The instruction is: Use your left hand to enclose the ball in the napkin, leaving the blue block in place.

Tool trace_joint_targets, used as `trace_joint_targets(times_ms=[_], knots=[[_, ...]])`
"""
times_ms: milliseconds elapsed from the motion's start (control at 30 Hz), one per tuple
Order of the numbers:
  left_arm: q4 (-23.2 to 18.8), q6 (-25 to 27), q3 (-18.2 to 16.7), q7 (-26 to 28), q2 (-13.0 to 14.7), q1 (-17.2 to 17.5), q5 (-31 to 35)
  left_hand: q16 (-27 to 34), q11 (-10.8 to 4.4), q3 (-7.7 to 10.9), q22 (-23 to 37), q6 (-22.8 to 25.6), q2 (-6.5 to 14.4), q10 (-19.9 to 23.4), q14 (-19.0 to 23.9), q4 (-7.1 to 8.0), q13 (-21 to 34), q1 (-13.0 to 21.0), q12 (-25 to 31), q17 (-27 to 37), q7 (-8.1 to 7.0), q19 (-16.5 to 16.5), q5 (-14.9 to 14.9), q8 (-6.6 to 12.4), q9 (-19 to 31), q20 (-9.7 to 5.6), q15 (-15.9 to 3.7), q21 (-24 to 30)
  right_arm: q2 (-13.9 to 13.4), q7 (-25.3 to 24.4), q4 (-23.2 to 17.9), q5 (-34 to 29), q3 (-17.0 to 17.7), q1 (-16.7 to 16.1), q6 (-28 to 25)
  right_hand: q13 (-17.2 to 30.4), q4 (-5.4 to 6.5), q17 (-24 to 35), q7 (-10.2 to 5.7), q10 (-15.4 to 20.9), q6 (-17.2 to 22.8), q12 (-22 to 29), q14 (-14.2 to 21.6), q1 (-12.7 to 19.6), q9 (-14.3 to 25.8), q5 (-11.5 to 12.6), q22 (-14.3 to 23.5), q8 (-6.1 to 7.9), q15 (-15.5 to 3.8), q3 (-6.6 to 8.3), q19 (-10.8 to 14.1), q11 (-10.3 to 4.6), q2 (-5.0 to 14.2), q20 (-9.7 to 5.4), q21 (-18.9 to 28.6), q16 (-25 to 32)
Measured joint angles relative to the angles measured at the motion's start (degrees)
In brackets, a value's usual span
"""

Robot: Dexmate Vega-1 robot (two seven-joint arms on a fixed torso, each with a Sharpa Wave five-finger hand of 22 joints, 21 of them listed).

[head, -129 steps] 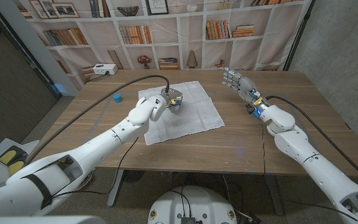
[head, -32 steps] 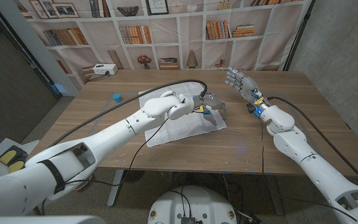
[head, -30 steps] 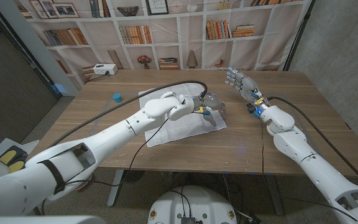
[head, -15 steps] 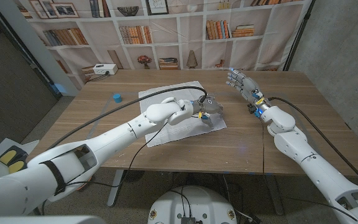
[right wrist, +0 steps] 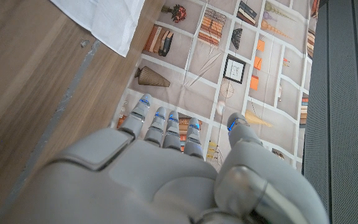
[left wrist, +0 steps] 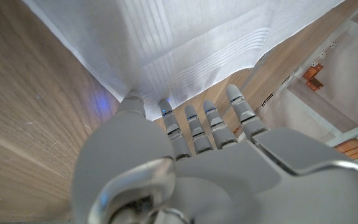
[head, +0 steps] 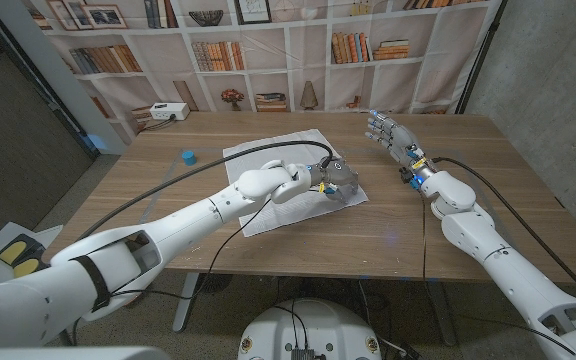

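White napkin (head: pixel 268 170) lies under the left hand (head: pixel 339 180), fingers at its near-right corner — grip unclear; right hand (head: pixel 388 132) raised, fingers spread, grasping nothing.

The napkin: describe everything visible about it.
The napkin is a white cloth square with woven stripes along its borders, lying spread on the wooden table, slightly rumpled. The left hand is at its near right corner, fingers reaching to the hem in the left wrist view. Whether they grip the cloth cannot be told. The ball is not visible on it.
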Motion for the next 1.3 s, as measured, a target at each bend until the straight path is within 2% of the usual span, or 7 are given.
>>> trace_joint_targets(times_ms=[233, 667, 767, 800, 833, 1233, 1300], knots=[[1.76, 0.13, 0.79, 0.35, -0.52, -0.56, -0.48, 0.85, -0.19, 1.53, 0.18, 6.85, 1.83, 4.15, 1.77, -1.17, -0.13, 1.84, 0.90, -0.55, 1.02, 1.44, -0.08, 1.67, -0.10, -0.45, 0.10, -0.53, 0.20, 0.03, 0.66, -0.05, 0.03, 0.46, -0.14, 0.00, 0.00, 0.00, 0.00, 0.00, 0.00, 0.00, 0.00, 0.00, 0.00, 0.00, 0.00, 0.00, 0.00, 0.00, 0.00, 0.00, 0.00, 0.00, 0.00, 0.00], [3.16, 1.50, 1.04, 5.66, 0.23, 0.21, -0.53, 4.17, -1.17, 6.44, 0.28, 7.74, 5.76, 16.34, 11.41, -5.26, 0.24, 6.83, 2.64, -1.72, 0.71, 7.87, -3.46, 8.14, -0.09, -2.96, -0.29, -0.27, 0.46, -0.62, 0.96, -0.41, 0.03, 0.62, -0.72, 0.00, 0.00, 0.01, 0.00, 0.00, 0.00, 0.00, 0.00, 0.00, 0.00, 0.00, 0.00, 0.00, 0.00, 0.00, 0.00, 0.00, 0.00, 0.00, 0.00, 0.00], [3.19, 1.88, 0.87, 7.64, 0.70, 0.93, -0.46, 4.66, -1.83, 6.95, 0.28, 11.42, 6.10, 17.39, 11.98, -5.21, 0.27, 7.16, 2.67, -1.48, 0.94, 8.82, -3.85, 8.25, -0.05, -3.29, -0.30, -0.06, 0.51, -0.74, 0.96, -0.53, 0.00, 0.65, -0.79, -0.01, 0.00, 0.01, 0.00, 0.00, 0.00, 0.00, -0.01, 0.00, 0.00, 0.00, 0.00, 0.00, 0.00, 0.00, 0.00, 0.00, 0.00, 0.00, 0.00, 0.00], [3.14, 2.07, 0.71, 8.44, 0.82, 1.14, -0.49, 4.66, -1.90, 7.20, 0.28, 17.56, 6.10, 17.47, 12.11, -5.12, 0.26, 7.16, 2.67, -1.46, 1.96, 9.01, -3.85, 8.59, 0.71, -3.47, -0.42, 0.14, 0.53, -0.76, 0.96, -0.56, -0.03, 0.69, -0.80, -0.01, 0.00, 0.00, 0.00, 0.00, 0.00, 0.00, 0.00, 0.00, 0.00, 0.00, 0.00, 0.00, 0.00, 0.00, 0.00, 0.00, 0.00, 0.00, 0.00, 0.00], [3.03, 2.22, 0.41, 9.25, 0.99, 1.46, -0.58, 4.66, -1.73, 7.26, 0.28, 22.35, 6.09, 17.71, 12.21, -5.07, 0.46, 7.17, 2.67, -1.46, 4.92, 9.18, -3.86, 8.64, 1.16, -3.31, -0.53, 0.15, 0.56, -0.80, 0.96, -0.61, -0.07, 0.74, -0.83, -0.01, 0.00, 0.00, 0.00, 0.00, 0.00, 0.00, 0.00, 0.00, 0.00, 0.00, 0.00, 0.00, 0.00, 0.00, 0.00, 0.00, 0.00, 0.00, 0.00, 0.00], [0.00, 2.34, -5.07, 13.35, 2.29, 5.02, -9.26, 4.66, 0.22, 10.03, 0.55, 22.48, 7.07, 17.98, 12.59, -6.40, 0.90, 9.54, 2.43, -1.20, 5.07, 8.68, -4.06, 8.70, 1.17, -2.55, -0.30, 0.15, 0.64, -1.27, 0.39, -1.06, -0.39, 1.02, -1.27, -0.01, -0.24, 0.01, 0.00, 0.00, 0.00, 0.00, -0.01, 0.00, 0.00, 0.00, 0.00, 0.00, -0.01, -0.23, 0.00, 0.00, 0.00, 0.00, 0.00, 0.00], [-0.78, 2.34, -6.22, 13.59, 2.55, 5.78, -10.57, 4.66, 0.37, 10.43, 0.55, 22.91, 7.09, 18.12, 12.59, -6.62, 1.06, 10.16, 2.26, -1.20, 6.15, 8.45, -4.06, 8.70, 1.17, -2.31, -0.30, -0.07, 0.64, -1.37, 0.30, -1.14, -0.44, 1.05, -1.34, -0.01, -0.24, 0.01, 0.00, 0.00, 0.00, 0.00, -0.01, 0.00, 0.00, 0.00, 0.00, 0.00, 0.00, -0.23, 0.00, 0.00, 0.00, 0.00, 0.00, 0.00]])
